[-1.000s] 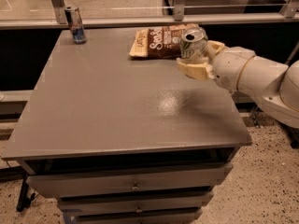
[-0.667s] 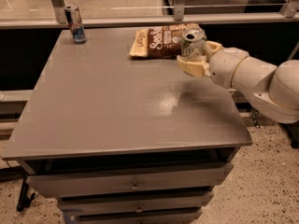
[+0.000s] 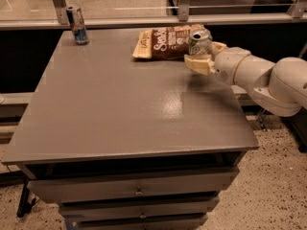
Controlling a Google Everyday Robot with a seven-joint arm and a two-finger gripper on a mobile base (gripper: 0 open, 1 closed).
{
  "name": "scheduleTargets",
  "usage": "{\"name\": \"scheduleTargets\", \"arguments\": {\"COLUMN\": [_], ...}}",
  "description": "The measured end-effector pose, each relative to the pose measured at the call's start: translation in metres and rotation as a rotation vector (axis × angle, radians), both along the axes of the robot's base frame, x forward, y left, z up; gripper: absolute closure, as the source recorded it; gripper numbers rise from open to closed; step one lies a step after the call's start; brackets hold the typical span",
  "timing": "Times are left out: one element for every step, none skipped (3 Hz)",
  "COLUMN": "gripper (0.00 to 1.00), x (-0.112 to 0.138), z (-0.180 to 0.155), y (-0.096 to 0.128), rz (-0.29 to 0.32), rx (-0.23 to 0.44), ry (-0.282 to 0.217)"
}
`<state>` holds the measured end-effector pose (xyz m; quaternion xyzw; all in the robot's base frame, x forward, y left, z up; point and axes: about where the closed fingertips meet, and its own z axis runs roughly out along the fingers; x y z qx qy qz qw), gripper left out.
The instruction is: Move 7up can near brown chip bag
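The 7up can, white-silver with green markings and a silver top, sits between the cream fingers of my gripper at the table's far right. The gripper is shut on the can, coming in from the right. The can leans slightly and is right beside the right end of the brown chip bag, overlapping it in view. The bag lies flat near the table's far edge, dark brown with white lettering and tan ends. I cannot tell whether the can's base touches the table.
The grey table has drawers below its front edge. A slim silver-blue-red can stands at the far left corner. A metal rail runs behind the table. My white arm hangs over the right edge.
The can and gripper have moved farther back beside the bag, and a little lower. The arm behind the gripper has shifted.
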<state>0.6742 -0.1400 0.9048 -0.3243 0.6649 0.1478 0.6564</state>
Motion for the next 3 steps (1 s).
{"name": "scheduleTargets", "arguments": {"gripper": [0.82, 0.59, 0.36], "x": [0.013, 0.020, 0.029], "z": [-0.006, -0.016, -0.018], "y": [-0.006, -0.008, -0.004], "rz": [-0.029, -0.042, -0.037], "rx": [0.003, 0.023, 0.032], "ry": [0.023, 0.042, 0.038]}}
